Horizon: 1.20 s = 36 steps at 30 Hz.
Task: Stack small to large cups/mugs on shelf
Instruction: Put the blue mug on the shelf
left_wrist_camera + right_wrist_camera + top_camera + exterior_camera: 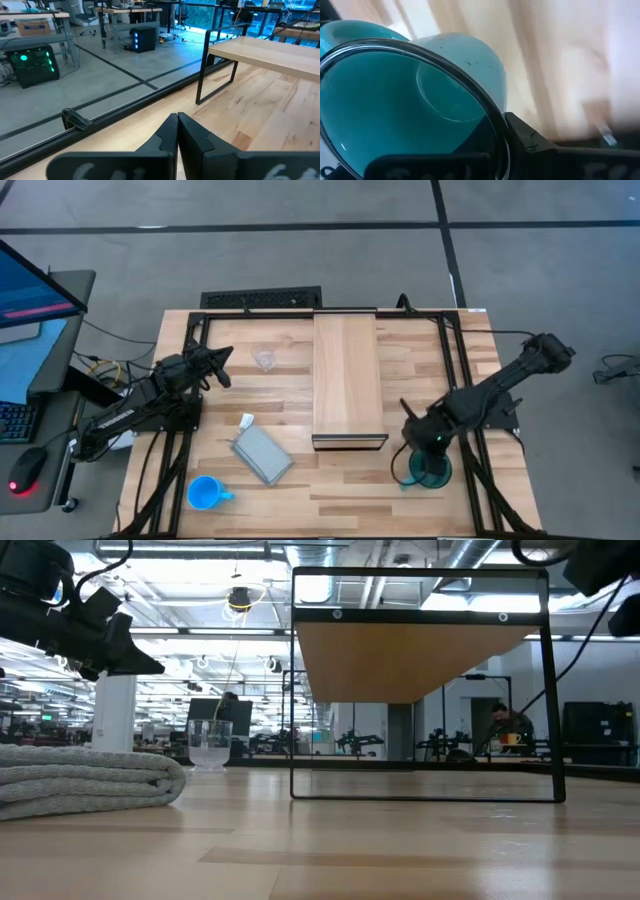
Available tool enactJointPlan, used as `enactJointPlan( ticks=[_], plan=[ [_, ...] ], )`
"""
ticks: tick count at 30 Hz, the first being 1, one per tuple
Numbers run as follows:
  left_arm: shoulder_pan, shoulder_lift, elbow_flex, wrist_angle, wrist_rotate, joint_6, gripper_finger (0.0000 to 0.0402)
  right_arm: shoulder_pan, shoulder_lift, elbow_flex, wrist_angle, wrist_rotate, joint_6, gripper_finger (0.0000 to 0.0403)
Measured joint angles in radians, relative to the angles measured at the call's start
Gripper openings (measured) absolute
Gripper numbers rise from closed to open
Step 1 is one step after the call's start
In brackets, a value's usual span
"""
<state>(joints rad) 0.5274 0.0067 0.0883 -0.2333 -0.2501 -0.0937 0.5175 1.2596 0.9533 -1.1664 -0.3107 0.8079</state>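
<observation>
The large teal mug (428, 471) is at the table's front right, and my right gripper (414, 446) is shut on it from above. It fills about the left half of the right wrist view (420, 90). The blue mug (205, 493) stands at the front left. The tiny clear glass cup (265, 359) stands upright left of the pale wood shelf (347, 378), and shows in the low view (210, 743). My left gripper (225, 366) is shut and empty, above the table just left of the glass cup; its closed fingers show in its wrist view (177, 127). My right gripper has the teal mug's dark rim (495, 125) between its two fingers: one finger (532, 142) is outside the wall and the other is inside the mug. The fingers come from above, slanting down. I cannot tell whether the mug's base is still on the table.
A folded grey towel (262, 455) lies between the blue mug and the shelf, and fills the low view's left (90, 780). The shelf stands on thin black legs (293, 690). A black frame runs around the table (445, 350). A monitor and a mouse stand off the table's left side.
</observation>
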Motion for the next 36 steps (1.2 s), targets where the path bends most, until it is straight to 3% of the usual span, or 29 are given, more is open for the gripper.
enactJointPlan(
  ticks=[7, 13, 20, 29, 36],
  plan=[
    [0.0, 0.0, 0.0, 0.0, 0.0, -0.023, 0.0, -0.067, -0.075, 0.122, -0.252, -0.003, 0.006, 0.0032],
    [0.0, 0.0, 0.0, 0.0, 0.0, -0.024, 0.0, -0.152, -0.113, 0.227, -0.334, 0.006, 0.003, 0.0032],
    [0.0, 0.0, 0.0, 0.0, 0.0, -0.024, 0.0, -0.317, -0.114, 0.332, -0.399, 0.147, -0.008, 0.0032],
    [0.0, 0.0, 0.0, 0.0, 0.0, -0.027, 0.0, -0.579, -0.051, 0.511, -0.402, 0.244, -0.221, 0.0032],
    [0.0, 0.013, 0.0, 0.0, 0.002, -0.027, 0.0, -0.782, 0.086, 0.715, -0.411, 0.271, -0.419, 0.0032]
  ],
)
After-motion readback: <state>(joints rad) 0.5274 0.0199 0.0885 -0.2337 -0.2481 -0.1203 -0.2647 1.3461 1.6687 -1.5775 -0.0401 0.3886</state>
